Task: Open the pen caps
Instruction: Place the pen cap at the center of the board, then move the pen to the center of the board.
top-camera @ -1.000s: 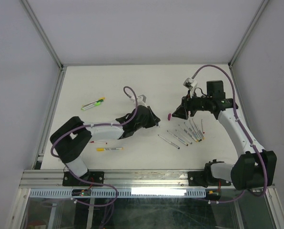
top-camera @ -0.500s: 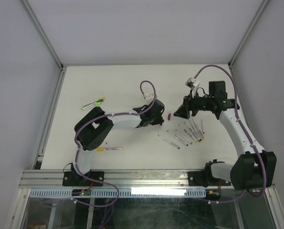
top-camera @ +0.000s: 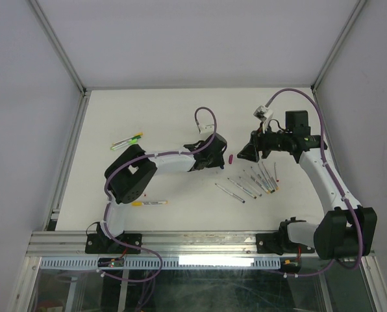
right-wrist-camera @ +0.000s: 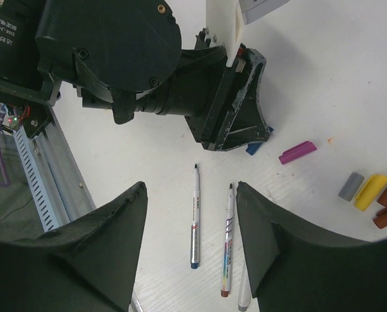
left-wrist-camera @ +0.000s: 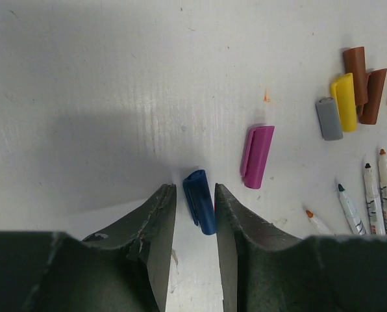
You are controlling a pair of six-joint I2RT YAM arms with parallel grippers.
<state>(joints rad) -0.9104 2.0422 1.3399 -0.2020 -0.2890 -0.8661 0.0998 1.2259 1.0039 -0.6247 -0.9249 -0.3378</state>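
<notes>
In the left wrist view a blue pen cap (left-wrist-camera: 200, 201) lies on the white table between the tips of my left gripper (left-wrist-camera: 193, 190). The jaws stand slightly apart, with a gap on the cap's left side. A magenta cap (left-wrist-camera: 257, 156) lies just to its right. Grey (left-wrist-camera: 328, 118), yellow (left-wrist-camera: 344, 101) and brown (left-wrist-camera: 357, 68) caps sit farther right. My right gripper (right-wrist-camera: 190, 188) hovers open above two uncapped pens (right-wrist-camera: 195, 218), facing the left gripper (right-wrist-camera: 236, 130). From above, the left gripper (top-camera: 218, 159) and right gripper (top-camera: 245, 155) flank the magenta cap (top-camera: 230, 158).
A row of uncapped pens (top-camera: 249, 184) lies in front of the right gripper. Capped pens lie at the left: a green-yellow pair (top-camera: 126, 141) and a yellow one (top-camera: 149, 203). The metal frame rail (top-camera: 193, 242) runs along the near edge.
The left arm has moved down and a little right, close to the magenta cap. Its jaws have parted from the blue cap. The right gripper has hardly moved.
</notes>
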